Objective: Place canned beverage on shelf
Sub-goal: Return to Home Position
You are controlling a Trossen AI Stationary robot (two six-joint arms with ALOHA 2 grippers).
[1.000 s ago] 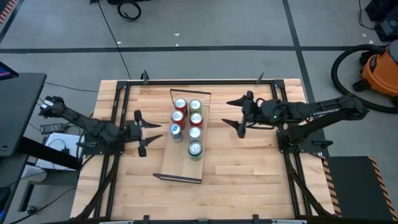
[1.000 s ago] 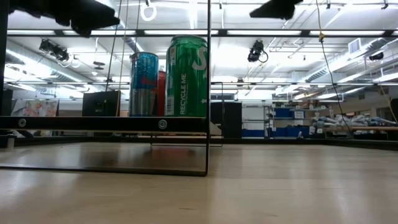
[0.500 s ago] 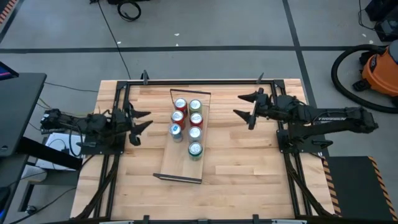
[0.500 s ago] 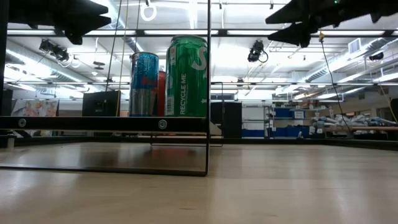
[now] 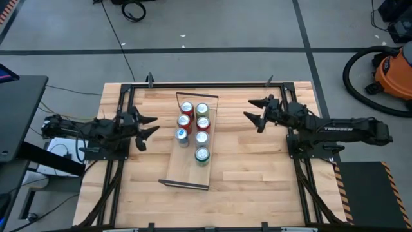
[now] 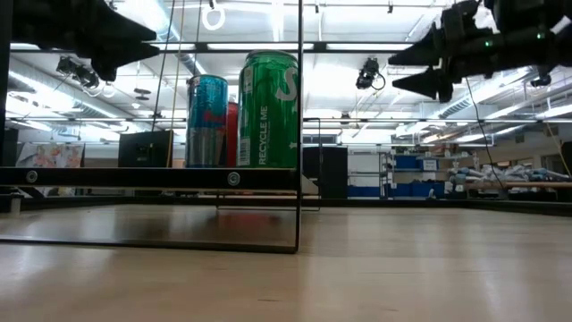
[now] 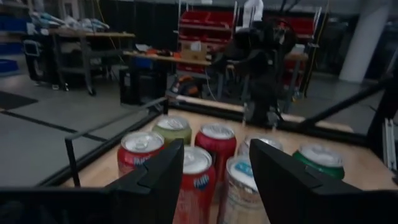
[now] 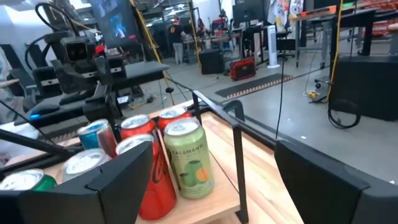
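The left gripper [image 5: 149, 125], dark fingers spread and empty, hangs off the left side of the long narrow light-wood shelf [image 5: 183, 171] with thin dark rod frames, and the right gripper [image 5: 250, 109], likewise spread and empty, hangs off the shelf's right side. Seven upright aluminium soda cans [image 5: 202, 154] stand in two rows on the shelf's far half. To home well, I judge each arm should draw straight away from the shelf, clear of its rod frames, so no can gets nudged.

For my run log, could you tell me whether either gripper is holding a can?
No, the left gripper and right gripper are both open and empty, off to either side of the cans on the shelf.
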